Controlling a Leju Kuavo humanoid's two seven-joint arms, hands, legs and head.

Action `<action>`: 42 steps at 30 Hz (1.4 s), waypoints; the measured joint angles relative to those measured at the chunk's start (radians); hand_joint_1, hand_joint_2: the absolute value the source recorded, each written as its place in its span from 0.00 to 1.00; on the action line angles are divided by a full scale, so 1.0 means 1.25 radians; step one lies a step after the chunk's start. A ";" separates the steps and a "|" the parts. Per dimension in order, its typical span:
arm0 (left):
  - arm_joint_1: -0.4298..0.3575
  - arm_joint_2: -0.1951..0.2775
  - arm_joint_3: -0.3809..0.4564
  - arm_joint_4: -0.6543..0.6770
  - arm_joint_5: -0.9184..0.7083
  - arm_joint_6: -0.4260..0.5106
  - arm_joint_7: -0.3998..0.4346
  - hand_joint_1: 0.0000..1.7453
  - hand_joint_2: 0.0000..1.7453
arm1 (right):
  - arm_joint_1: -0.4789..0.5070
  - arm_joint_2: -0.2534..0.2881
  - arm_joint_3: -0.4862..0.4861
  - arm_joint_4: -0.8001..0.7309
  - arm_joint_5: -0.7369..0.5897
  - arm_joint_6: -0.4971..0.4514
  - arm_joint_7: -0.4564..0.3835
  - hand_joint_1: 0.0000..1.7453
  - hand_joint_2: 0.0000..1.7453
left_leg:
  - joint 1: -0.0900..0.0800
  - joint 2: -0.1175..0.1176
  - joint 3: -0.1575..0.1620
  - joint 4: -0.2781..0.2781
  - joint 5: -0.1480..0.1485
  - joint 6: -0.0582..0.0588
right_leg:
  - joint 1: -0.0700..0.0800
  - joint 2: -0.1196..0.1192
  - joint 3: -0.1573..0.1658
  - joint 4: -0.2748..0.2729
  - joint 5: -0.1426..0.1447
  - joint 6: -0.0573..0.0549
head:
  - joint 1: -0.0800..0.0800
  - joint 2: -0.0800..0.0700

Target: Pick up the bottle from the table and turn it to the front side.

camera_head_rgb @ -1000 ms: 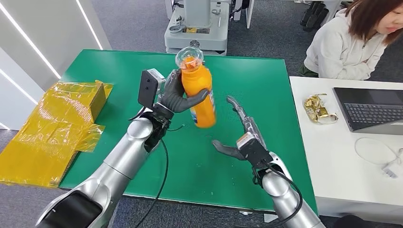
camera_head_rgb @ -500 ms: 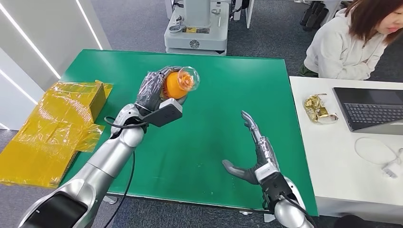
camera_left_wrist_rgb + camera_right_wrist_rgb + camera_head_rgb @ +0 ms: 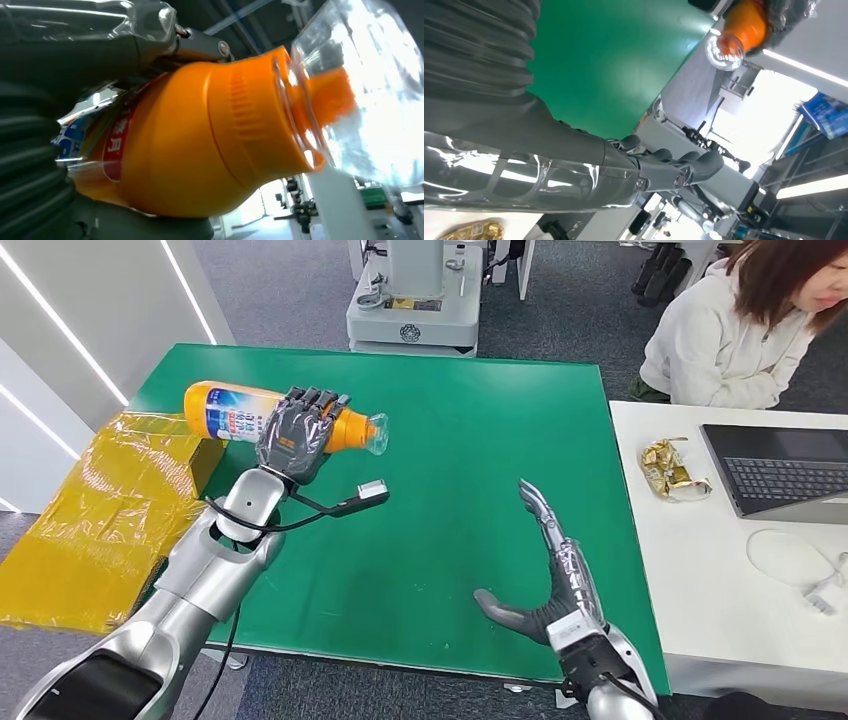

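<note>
head view: orange bottle [image 3: 240, 414] held lying sideways above the green table [image 3: 450, 500] by the left hand [image 3: 297, 432], clear cap [image 3: 374, 433] pointing right; right hand [image 3: 556, 580] held flat with fingers spread, nothing in it
left wrist view: bottle neck and clear cap seen close, fingers [image 3: 90, 45] wrapped round the body
right wrist view: fingers [image 3: 664, 167] extended, empty; bottle [image 3: 746, 25] seen far off
</note>
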 joint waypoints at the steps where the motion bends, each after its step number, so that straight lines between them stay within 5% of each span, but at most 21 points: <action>1: 0.000 0.007 -0.002 0.000 -0.001 -0.011 0.013 1.00 1.00 | 0.006 0.000 -0.005 -0.005 0.000 0.000 0.000 0.00 1.00 | 0.000 0.000 0.000 0.000 0.000 0.000 | 0.000 0.000 0.000 0.000 0.000 0.000 | 0.000 0.000; 7: 0.000 0.022 -0.006 0.000 -0.001 -0.029 0.031 1.00 1.00 | 0.018 0.000 -0.016 -0.015 0.000 -0.002 -0.001 0.00 1.00 | 0.000 0.000 0.000 0.000 0.000 0.000 | 0.000 0.000 -0.001 0.000 0.000 0.000 | 0.000 0.000; 14: -0.005 0.104 -0.063 0.024 -0.001 -0.161 0.106 1.00 1.00 | 0.141 0.002 -0.092 -0.092 0.030 -0.021 -0.017 0.00 1.00 | 0.000 0.001 -0.001 -0.001 0.000 0.000 | 0.000 0.001 -0.002 0.000 0.000 0.000 | 0.000 0.000; 24: 0.005 0.141 -0.061 0.045 -0.001 -0.243 0.090 1.00 1.00 | 0.181 0.022 -0.142 -0.128 0.053 0.000 -0.013 0.00 1.00 | 0.000 0.001 -0.001 -0.001 0.000 0.000 | 0.000 0.001 -0.002 0.000 0.000 0.000 | 0.000 0.000; 42: 0.084 0.159 0.052 0.111 -0.001 -0.302 0.039 1.00 1.00 | 0.219 0.045 -0.205 -0.161 0.063 0.020 -0.007 0.00 1.00 | 0.000 0.001 -0.001 -0.001 0.000 0.000 | 0.000 0.001 -0.002 0.000 0.000 0.000 | 0.000 0.000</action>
